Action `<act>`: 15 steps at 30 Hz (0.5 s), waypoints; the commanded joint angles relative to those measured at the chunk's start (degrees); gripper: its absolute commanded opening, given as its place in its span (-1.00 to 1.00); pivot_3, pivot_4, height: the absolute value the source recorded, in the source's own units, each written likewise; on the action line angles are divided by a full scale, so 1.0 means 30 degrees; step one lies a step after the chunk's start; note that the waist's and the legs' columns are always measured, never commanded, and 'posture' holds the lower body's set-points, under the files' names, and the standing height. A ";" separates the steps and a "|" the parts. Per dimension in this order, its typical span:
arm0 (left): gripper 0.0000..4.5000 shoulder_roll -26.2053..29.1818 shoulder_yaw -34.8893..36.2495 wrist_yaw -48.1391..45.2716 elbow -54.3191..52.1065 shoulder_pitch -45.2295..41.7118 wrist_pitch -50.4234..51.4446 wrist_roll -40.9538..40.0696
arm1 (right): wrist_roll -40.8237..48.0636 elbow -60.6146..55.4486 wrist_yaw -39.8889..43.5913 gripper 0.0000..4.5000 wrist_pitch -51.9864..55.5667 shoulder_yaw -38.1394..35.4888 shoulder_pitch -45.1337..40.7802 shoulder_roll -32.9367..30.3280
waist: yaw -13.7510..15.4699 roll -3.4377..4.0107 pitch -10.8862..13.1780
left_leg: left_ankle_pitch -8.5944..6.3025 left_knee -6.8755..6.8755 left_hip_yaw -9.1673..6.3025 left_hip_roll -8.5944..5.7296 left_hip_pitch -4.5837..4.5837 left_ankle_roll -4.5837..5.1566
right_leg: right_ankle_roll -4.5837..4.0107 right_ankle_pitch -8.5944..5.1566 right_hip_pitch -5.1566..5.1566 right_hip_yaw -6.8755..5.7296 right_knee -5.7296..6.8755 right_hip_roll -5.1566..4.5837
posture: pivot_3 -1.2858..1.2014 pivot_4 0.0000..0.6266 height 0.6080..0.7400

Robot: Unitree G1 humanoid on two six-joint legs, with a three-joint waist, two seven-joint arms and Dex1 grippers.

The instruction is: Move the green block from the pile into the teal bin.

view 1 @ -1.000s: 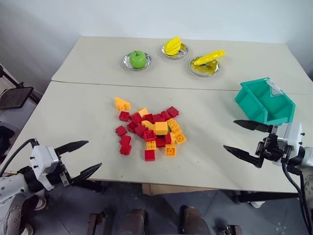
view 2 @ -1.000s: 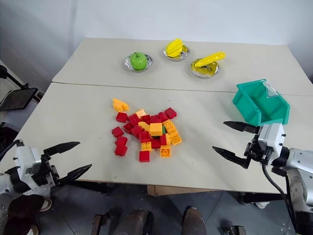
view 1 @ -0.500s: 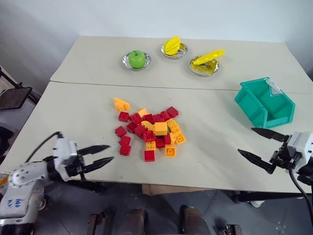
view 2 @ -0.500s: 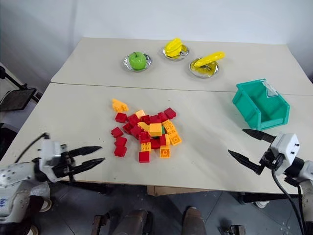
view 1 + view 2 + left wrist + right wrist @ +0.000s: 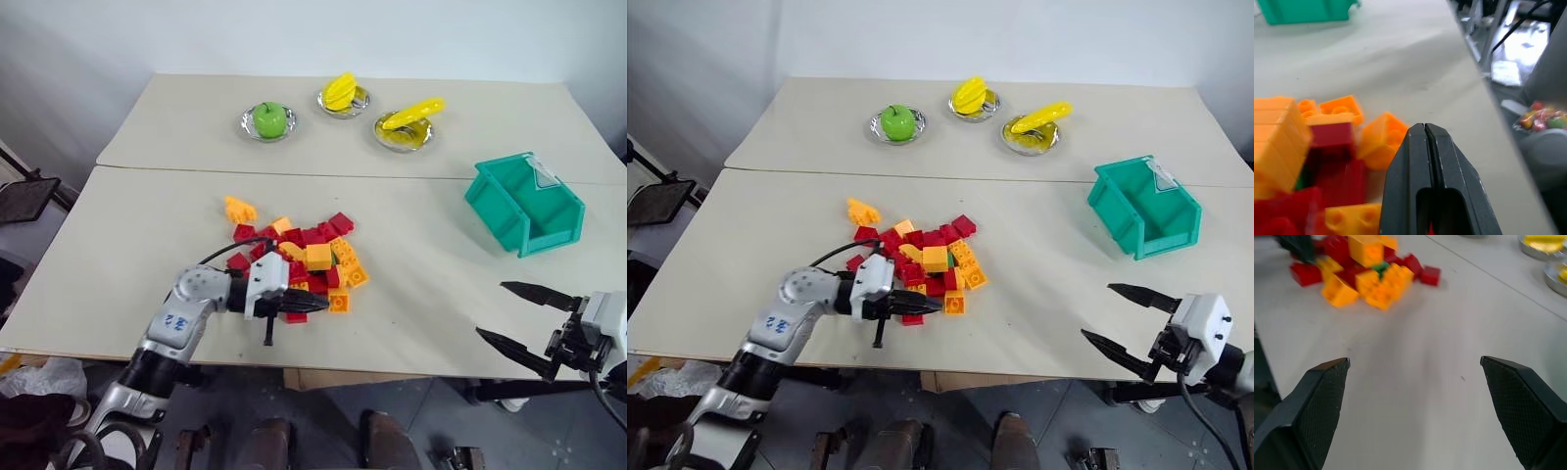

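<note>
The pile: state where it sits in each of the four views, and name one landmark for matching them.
Left eye view: the pile lies mid-table, the shut left gripper at its near edge.
Right eye view: the pile lies mid-table again.
Left wrist view: the pile sits close beside the fingers.
Right wrist view: the pile lies across the table, beyond the open right gripper.
Shared landmark: the large yellow block on top.

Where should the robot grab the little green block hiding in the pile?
Probably from above, pinching its two flat side walls. Only a sliver of the green block shows, wedged in the pile between the big yellow brick and the orange bricks, so a sideways approach looks blocked. Nudging those neighbours away first would likely help.
</note>
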 commanded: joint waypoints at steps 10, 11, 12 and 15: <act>-0.99 -0.1677 0.2129 0.5523 0.6674 -0.4312 -0.2265 0.2318 | 0.0148 -0.1816 -0.1134 1.00 0.0702 0.1260 -0.0973 0.0684 | -0.0006 -0.0030 0.0017 | -0.0005 0.0043 -0.0024 -0.0021 -0.0026 0.0009 | 0.0017 0.0009 -0.0002 -0.0006 0.0006 -0.0005 | 0.03 -0.52 1.00; -0.99 -0.1658 0.2057 0.5146 0.6708 -0.4289 -0.2508 0.2284 | 0.0120 -0.1786 -0.1153 1.00 0.0691 0.1305 -0.1000 0.0708 | 0.0008 -0.0030 0.0017 | -0.0005 0.0044 -0.0023 -0.0021 -0.0029 0.0009 | 0.0017 0.0009 -0.0002 -0.0007 0.0003 -0.0004 | 0.03 -0.52 1.00; -0.99 -0.1582 0.1829 0.4107 0.6303 -0.4065 -0.2901 0.2010 | 0.0091 -0.1758 -0.1162 1.00 0.0668 0.1340 -0.0992 0.0728 | 0.0013 -0.0030 0.0017 | -0.0005 0.0050 -0.0025 -0.0020 -0.0028 0.0009 | 0.0017 0.0009 -0.0001 -0.0009 0.0009 -0.0004 | 0.03 -0.52 1.00; -0.99 -0.1367 0.1334 0.1136 0.4591 -0.3319 -0.3194 0.0913 | 0.0008 -0.1690 -0.1153 1.00 0.0564 0.1408 -0.0871 0.0781 | 0.0009 -0.0029 0.0017 | -0.0005 0.0057 -0.0024 -0.0022 -0.0035 0.0009 | 0.0018 0.0009 -0.0003 -0.0007 0.0009 -0.0005 | 0.03 -0.52 1.00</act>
